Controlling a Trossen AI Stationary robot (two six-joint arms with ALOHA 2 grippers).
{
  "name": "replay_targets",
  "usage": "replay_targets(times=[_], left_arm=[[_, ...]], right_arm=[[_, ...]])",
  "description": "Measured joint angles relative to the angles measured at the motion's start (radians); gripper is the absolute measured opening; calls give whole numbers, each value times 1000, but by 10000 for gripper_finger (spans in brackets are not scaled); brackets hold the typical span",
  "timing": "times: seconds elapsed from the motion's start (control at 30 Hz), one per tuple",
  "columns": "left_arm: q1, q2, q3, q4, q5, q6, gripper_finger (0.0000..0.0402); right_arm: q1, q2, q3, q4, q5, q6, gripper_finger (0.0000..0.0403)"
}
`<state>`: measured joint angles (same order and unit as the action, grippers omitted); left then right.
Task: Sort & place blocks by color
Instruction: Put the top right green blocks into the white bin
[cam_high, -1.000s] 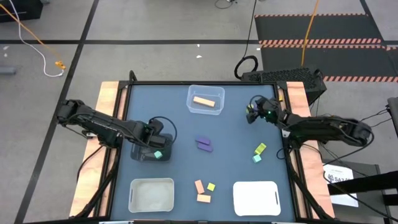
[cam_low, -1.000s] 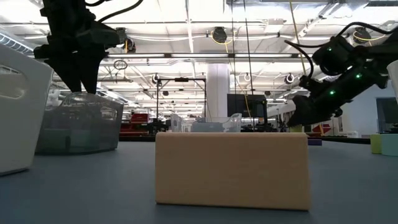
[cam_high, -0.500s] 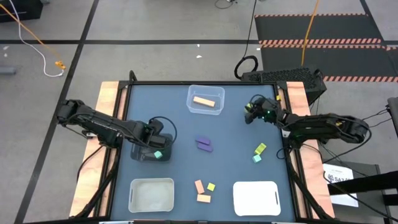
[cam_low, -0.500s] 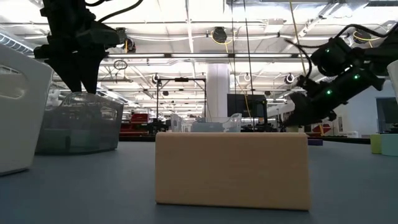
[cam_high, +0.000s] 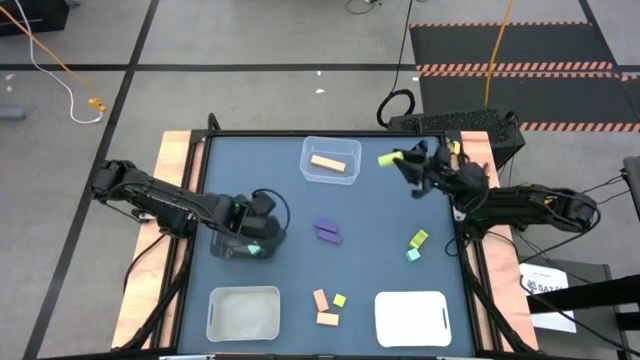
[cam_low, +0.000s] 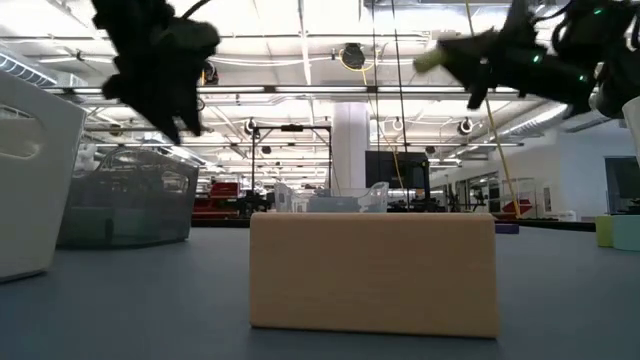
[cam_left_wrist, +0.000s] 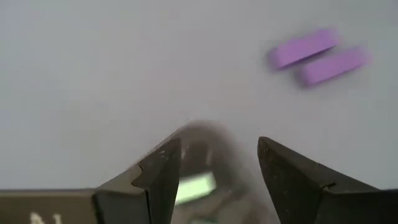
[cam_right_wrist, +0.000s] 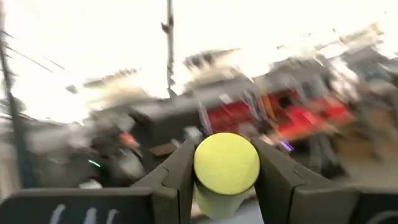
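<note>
The right gripper (cam_high: 398, 161) clamps a yellow-green cylinder (cam_high: 386, 159) above the table (cam_high: 380, 215). The left gripper (cam_high: 262, 240) hangs open over the black bin (cam_high: 228, 246).

A white sign at the right has printed letters, and the grippers have handwritten letters.

high: overhead, at a slant | low: tabletop level | wrists: close-up

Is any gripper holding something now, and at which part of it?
The right gripper holds a yellow-green cylinder by its round sides, its end face toward the camera. The left gripper holds nothing.
</note>
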<state>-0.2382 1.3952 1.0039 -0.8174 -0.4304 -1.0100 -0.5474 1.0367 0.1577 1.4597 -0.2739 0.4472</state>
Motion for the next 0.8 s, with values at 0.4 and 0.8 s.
replay_targets(times=[0.4,0.8], left_arm=[[2,0,0,556,-26,490,214],[3,0,0,583,-26,542,214]], right_arm=[[180,1,117,-300,-136,12,108],[518,1,424,-1121,-186,-41,108]])
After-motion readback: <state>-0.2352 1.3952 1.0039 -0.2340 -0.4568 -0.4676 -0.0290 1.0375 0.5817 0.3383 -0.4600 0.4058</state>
